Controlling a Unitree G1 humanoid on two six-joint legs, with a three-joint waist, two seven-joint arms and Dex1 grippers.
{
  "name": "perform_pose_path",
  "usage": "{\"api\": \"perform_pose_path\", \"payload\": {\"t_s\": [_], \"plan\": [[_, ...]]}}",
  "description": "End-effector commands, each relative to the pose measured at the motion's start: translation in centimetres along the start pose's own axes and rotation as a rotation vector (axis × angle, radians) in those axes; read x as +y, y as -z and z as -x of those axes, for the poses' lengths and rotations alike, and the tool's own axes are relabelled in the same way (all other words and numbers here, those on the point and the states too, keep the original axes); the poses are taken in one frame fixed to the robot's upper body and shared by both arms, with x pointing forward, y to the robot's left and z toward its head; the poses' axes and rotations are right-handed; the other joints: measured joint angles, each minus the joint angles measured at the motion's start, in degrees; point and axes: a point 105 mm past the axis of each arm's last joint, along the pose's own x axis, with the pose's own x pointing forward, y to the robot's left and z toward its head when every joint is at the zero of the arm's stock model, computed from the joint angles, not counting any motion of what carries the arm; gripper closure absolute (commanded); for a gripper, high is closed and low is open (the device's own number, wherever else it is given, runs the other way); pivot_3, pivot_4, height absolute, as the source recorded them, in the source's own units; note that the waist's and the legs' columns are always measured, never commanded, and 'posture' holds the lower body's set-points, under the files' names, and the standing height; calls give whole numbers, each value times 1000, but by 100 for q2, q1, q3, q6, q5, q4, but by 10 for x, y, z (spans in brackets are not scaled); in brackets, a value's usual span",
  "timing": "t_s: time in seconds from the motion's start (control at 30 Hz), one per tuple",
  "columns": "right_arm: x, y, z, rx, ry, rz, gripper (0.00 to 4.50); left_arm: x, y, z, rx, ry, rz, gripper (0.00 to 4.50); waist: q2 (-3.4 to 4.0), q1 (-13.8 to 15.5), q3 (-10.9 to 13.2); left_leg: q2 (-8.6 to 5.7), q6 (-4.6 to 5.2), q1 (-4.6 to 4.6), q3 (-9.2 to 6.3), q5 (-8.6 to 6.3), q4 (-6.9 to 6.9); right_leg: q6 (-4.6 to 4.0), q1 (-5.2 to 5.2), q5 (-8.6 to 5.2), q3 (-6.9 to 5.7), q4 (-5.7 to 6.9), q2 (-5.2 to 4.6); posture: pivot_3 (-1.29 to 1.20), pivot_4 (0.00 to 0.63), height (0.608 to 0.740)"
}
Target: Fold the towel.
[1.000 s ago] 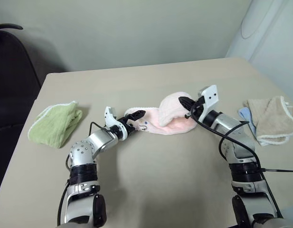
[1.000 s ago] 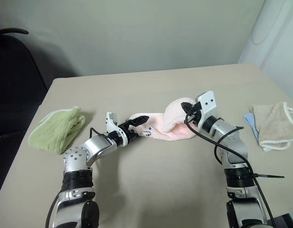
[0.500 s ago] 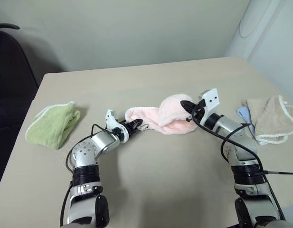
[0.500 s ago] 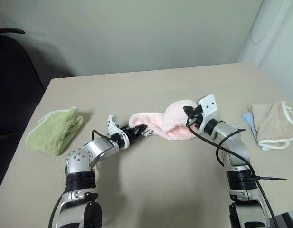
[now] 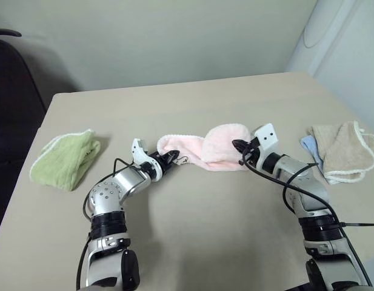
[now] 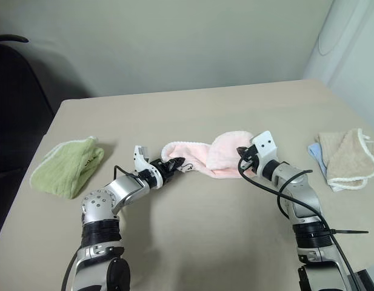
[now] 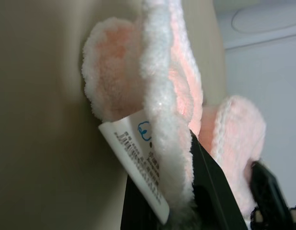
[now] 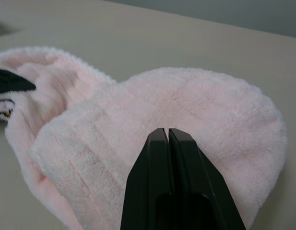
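Two end effectors pinch the pale pink towel [image 5: 205, 150], which lies bunched mid-counter [image 5: 205, 230] between them: the left end effector [image 5: 170, 157] is clamped on the white-edged end by the small white tag [image 7: 138, 167], and the right end effector [image 5: 238, 147] is pressed together on the humped right end. Print on the tag is too fine to read, perhaps care text. A light green towel [image 5: 62, 157] sits far left and a beige towel [image 5: 344, 150] far right.

My arms are silver-grey metal with black ribbed joint bands and loose black cables. Each tool, left tool [image 5: 169, 157] and right tool [image 5: 237, 146], has two black fingers behind a white wrist block.
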Motion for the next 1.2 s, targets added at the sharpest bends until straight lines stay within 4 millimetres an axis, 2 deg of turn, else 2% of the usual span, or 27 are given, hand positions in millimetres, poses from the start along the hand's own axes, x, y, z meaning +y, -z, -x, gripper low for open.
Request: {"api": "perform_pose_path", "payload": {"t_s": [0.03, 0.27, 0.4, 0.63, 0.73, 0.97, 1.07, 1.13, 1.2], "plan": [[0, -5, 1, -7, 2, 40, 4378, -5, -15, 7, -73, 21, -1, 4479, -7, -7, 4, 2, -2, -1, 0, -1, 0, 0, -2, 0, -1, -1, 0, 0, 150, 735], [4, 4, 3, 39, -21, 44, 4378, -36, -32, 22, -125, 113, -134, 4479, -28, -13, 17, 23, -9, -7, 5, -2, -6, -2, -14, 0, -4, -2, 6, 0, 150, 735], [10, 20, 6, 117, -53, 70, 4378, -49, -38, 30, -126, 135, -241, 4479, -33, -13, 20, 27, -9, -7, 9, -4, -6, -1, -14, 1, -8, -6, 4, 0, 150, 735], [0, 35, 8, 190, 4, 90, 4378, -63, -33, 31, -88, 160, -377, 4479, -37, -14, 22, 33, -8, -8, 11, -5, -3, 5, -14, 6, -7, -10, 2, 0, 150, 735], [-3, 23, 9, 131, 24, 77, 4378, -62, -28, 28, -59, 142, -420, 4479, -37, -15, 22, 36, -8, -8, 11, -5, -3, 4, -14, 8, -7, -9, 3, 0, 150, 735], [-11, -38, 23, -142, 28, -70, 4378, -72, -17, 17, 5, 148, -555, 4479, -39, -5, 24, 35, -8, -11, 13, -5, -2, 2, -15, 7, -11, -11, 5, 0, 150, 735], [-14, -49, 29, -179, 26, -114, 4378, -75, -13, 13, 32, 146, -622, 4479, -40, -7, 24, 26, -9, -10, 15, -4, -1, 2, -14, 7, -10, -13, 5, 0, 150, 735], [-22, -61, 38, -230, 31, -167, 4378, -91, -3, 3, 87, 191, -735, 4479, -43, 4, 26, 23, -9, -11, 14, -4, -1, 2, -14, 7, -10, -15, 4, 0, 150, 735], [-27, -64, 44, -240, 33, -215, 4378, -108, 8, -4, 132, 254, -813, 4479, -46, 46, 28, 16, -11, -21, 4, -3, 3, 2, -15, 7, -10, -20, 5, 0, 150, 735]]}}
